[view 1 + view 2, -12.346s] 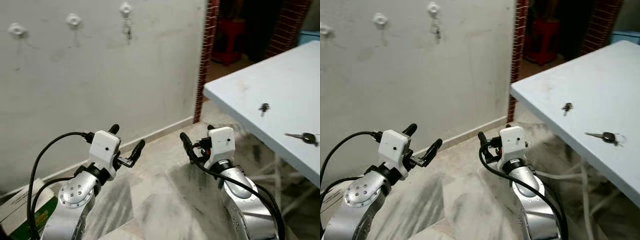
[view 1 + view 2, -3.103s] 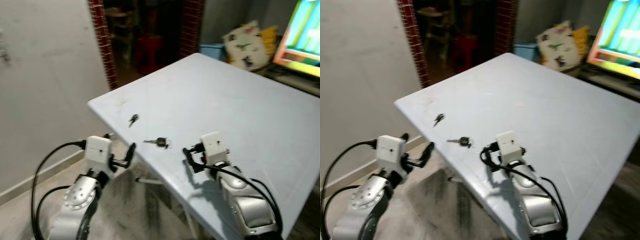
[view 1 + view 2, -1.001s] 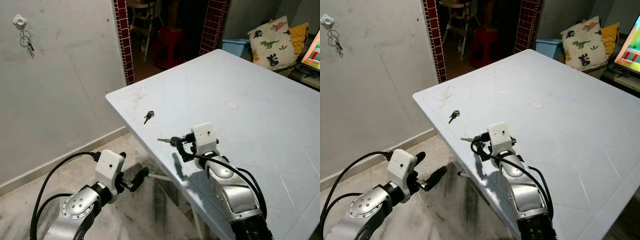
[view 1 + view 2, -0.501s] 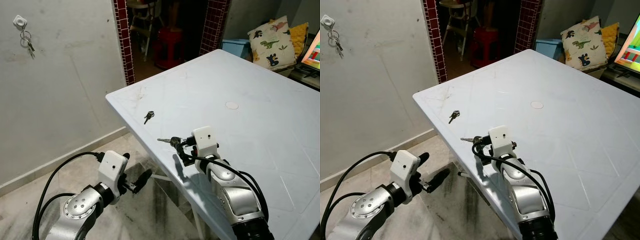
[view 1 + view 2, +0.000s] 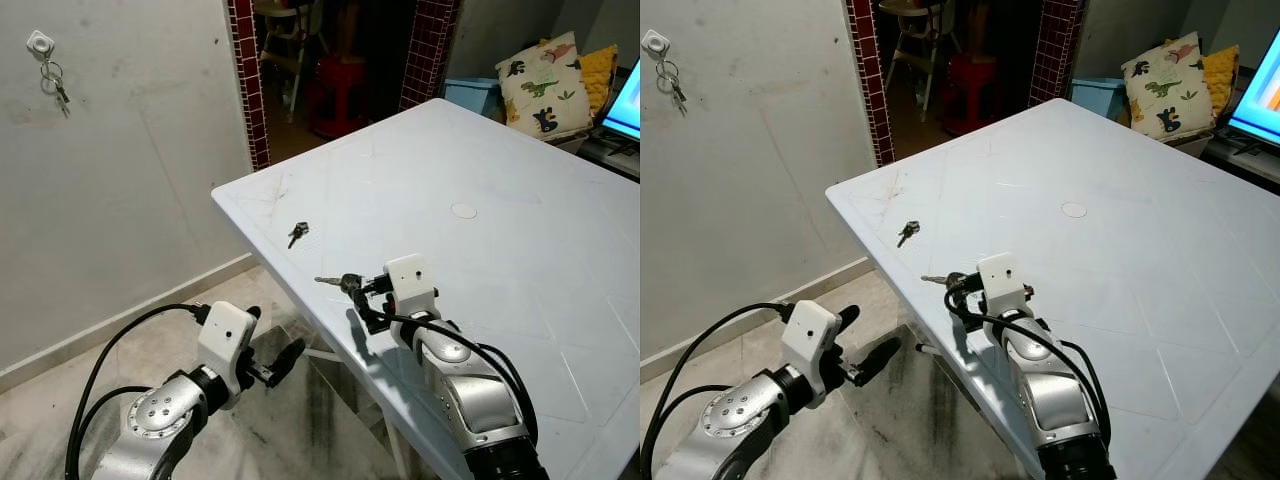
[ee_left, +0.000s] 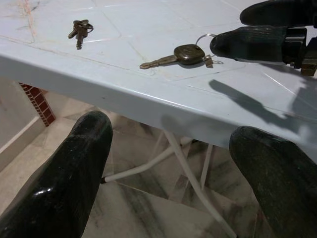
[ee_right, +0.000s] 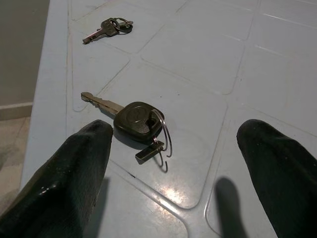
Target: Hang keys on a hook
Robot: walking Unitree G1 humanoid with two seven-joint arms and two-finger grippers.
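Observation:
A black-headed key with a ring (image 7: 136,120) lies flat near the front edge of the pale blue table (image 5: 500,180). My right gripper (image 5: 358,301) hovers just above the table, open, its two fingers either side of the key and not touching it. Farther along the table lies a small bunch of keys (image 5: 297,232). My left gripper (image 5: 270,336) is open below the table edge, over the floor, holding nothing. On the grey wall at far left a white hook (image 5: 39,42) carries a hanging set of keys (image 5: 56,82).
A brick-framed doorway (image 5: 245,90) opens behind the table, with a red stool (image 5: 335,85) inside. A dinosaur cushion (image 5: 543,75) and a lit screen (image 5: 622,110) stand at the right. White table legs (image 6: 183,168) run under the edge, above marble floor.
The view turned from the hook wall to the table. Over the last second my right gripper settled slightly lower by the black key; my left arm shifted a little right.

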